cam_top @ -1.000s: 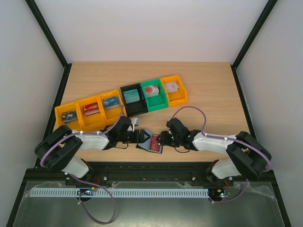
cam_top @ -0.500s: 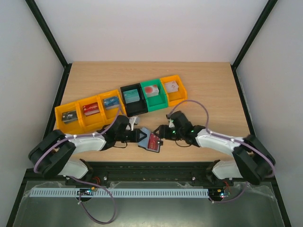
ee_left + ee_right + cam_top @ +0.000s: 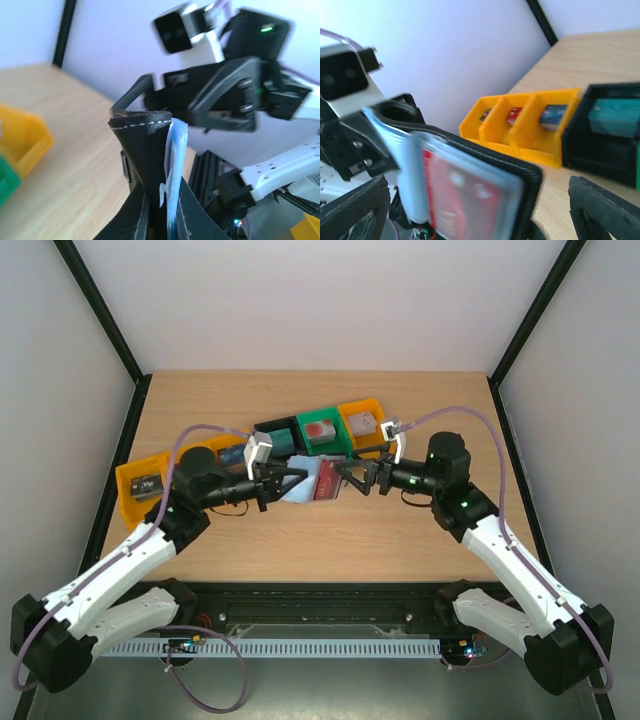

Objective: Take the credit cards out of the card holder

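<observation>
The black card holder (image 3: 303,486) hangs open in the air above the table's middle, with my left gripper (image 3: 284,483) shut on its left part. A red credit card (image 3: 327,481) shows in its blue-grey pocket, facing my right gripper (image 3: 352,479), which stands open just right of it. In the left wrist view the card holder (image 3: 146,150) runs edge-on up from between my fingers (image 3: 129,220), blue-grey pocket (image 3: 175,165) on its right. In the right wrist view the red card (image 3: 462,202) fills the space between my wide-apart fingers (image 3: 602,210).
A row of bins lies behind the arms: yellow bins (image 3: 150,485) at the left, then a black bin (image 3: 276,432), a green bin (image 3: 326,436) and a yellow bin (image 3: 366,424), each with a small box. Black frame posts flank the table.
Both arms rose from the near table edge toward the middle, lifting the card holder. My left gripper shut on the holder; my right gripper opened wide.
</observation>
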{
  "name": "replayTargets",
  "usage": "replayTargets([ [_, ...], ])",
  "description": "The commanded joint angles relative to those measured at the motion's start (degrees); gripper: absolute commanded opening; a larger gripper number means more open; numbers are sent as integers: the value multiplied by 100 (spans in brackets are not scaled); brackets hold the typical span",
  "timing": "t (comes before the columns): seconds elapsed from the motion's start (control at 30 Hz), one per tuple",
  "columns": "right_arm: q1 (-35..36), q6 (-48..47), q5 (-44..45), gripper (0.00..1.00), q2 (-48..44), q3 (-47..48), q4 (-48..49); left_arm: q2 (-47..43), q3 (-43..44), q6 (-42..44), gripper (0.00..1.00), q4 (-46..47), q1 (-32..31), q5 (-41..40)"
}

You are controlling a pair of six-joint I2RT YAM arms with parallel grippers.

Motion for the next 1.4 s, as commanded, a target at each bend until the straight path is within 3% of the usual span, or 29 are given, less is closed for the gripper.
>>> replayTargets([
  [0.0,-42,-1029,-711,95,-3,686,-430,-260,567,884,2,309,65,723],
  [0.17,-36,-1437,-998,95,-22,934,-466,-255,559,198,2,1235,64,863],
  [0.53,-44,-1401,-1347,95,-139,941,-2,-375,1019,747,2,1170,59,1584],
  [0.63,-35,-1020,-1285,91,-168,887,477,-380,1118,731,2,1165,55,1700],
  [0.7,-35,-548,-1445,82,-135,854,1079,-363,1125,730,2,1225,32,1712],
  [0.83,35,41,-1421,51,-115,702,1655,-340,1099,704,2,1273,-9,1677],
  [1.0,162,628,-1613,46,-144,482,2390,-349,994,480,2,1466,-7,1483],
  [1.17,413,785,-1855,45,-52,439,2381,-341,1001,373,2,1568,-7,1466],
  [1.3,547,751,-1856,26,-13,568,2311,-345,1011,315,2,1551,-6,1362],
  [1.37,553,517,-1811,7,49,739,1880,-367,992,189,2,1526,-9,1229],
])
